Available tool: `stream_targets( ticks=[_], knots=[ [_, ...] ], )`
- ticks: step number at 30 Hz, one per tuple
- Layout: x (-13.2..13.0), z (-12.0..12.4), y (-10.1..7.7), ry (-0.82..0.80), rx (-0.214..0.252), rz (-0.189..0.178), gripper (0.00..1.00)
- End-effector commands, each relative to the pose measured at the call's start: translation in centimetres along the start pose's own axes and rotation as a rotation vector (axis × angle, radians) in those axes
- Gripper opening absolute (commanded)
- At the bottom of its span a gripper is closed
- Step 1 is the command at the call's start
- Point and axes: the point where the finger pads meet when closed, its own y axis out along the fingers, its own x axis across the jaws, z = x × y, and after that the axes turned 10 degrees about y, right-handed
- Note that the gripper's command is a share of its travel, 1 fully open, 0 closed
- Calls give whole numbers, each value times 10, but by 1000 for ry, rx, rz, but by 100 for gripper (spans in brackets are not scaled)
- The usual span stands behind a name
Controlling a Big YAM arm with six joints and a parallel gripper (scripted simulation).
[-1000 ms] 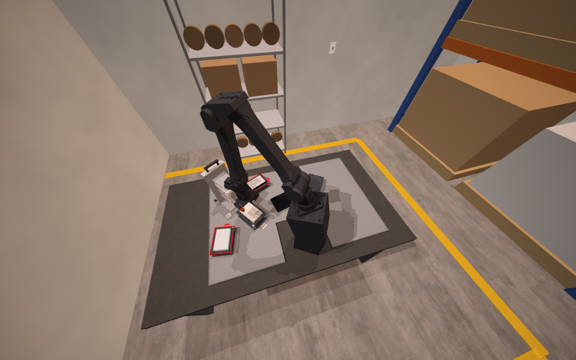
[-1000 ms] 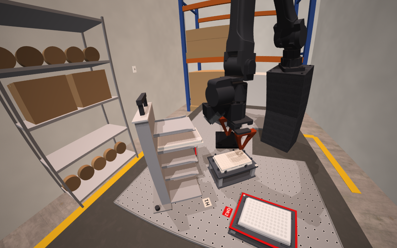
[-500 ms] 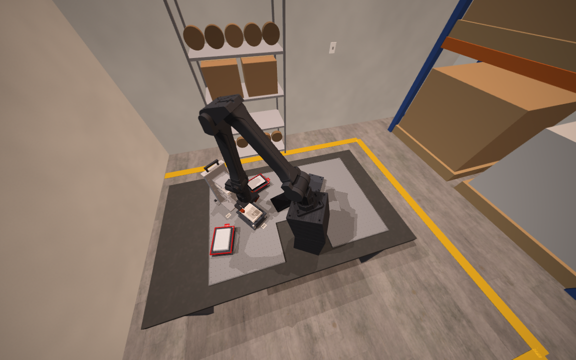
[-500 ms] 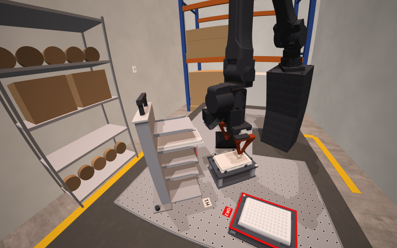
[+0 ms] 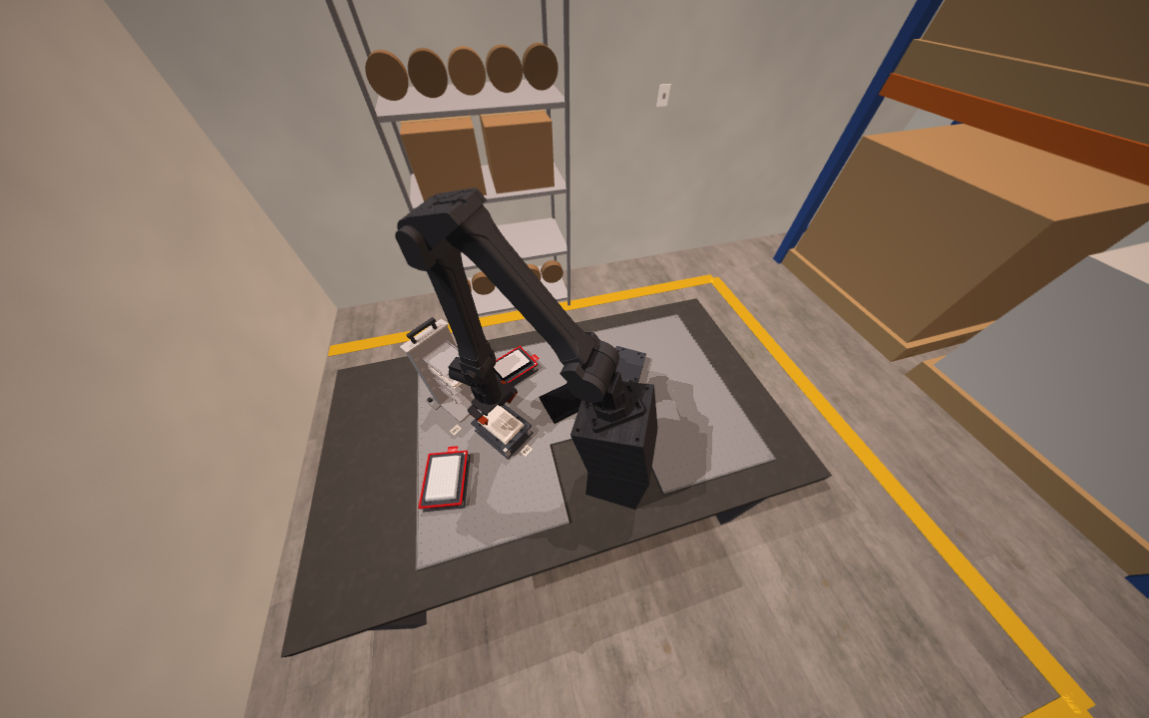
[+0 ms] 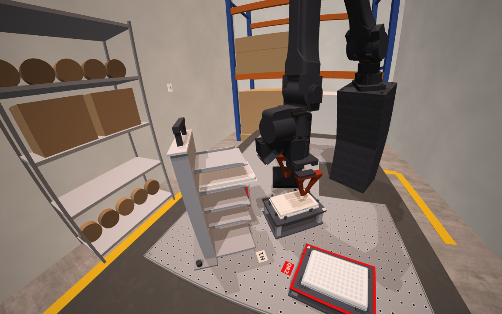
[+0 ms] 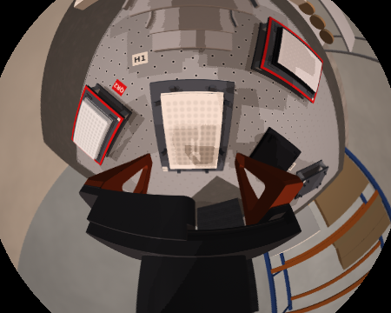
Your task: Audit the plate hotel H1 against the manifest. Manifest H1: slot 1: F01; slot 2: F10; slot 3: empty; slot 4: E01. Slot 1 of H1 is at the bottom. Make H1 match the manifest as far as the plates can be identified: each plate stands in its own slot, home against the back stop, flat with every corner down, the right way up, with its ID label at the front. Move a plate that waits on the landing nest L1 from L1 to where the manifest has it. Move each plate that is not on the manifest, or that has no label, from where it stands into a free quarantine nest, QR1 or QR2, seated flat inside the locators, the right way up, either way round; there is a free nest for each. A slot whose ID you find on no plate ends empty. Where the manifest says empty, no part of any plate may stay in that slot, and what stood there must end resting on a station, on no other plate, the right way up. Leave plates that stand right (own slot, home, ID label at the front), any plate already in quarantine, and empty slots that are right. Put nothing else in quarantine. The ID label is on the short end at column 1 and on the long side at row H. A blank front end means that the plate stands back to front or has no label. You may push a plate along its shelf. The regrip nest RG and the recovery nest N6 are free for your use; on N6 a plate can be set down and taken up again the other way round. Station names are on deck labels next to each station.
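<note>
The plate hotel H1 (image 6: 213,195) stands at the left of the deck. The lower shelves look empty. A second white plate (image 6: 293,203) lies flat on a raised dark nest (image 6: 293,220) in front of the hotel; it also shows in the wrist view (image 7: 192,128). My gripper (image 6: 301,181) is open and empty just above this plate's far end, with one finger on either side in the wrist view (image 7: 192,174). I see no label on this plate.
The red-framed nest QR2 (image 6: 336,279) holds a white plate. A second red-framed nest (image 7: 296,58) beside the hotel also holds a plate. A black pad (image 7: 275,151) lies behind the raised nest. The arm's black pedestal (image 6: 362,136) stands at the right.
</note>
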Motion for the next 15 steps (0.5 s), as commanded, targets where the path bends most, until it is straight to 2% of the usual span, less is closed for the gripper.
stream_targets(
  ticks=[1,15],
  knots=[
    [7,-2,4,0,-11,-6,100],
    [7,-1,23,0,-9,-6,100]
  ],
)
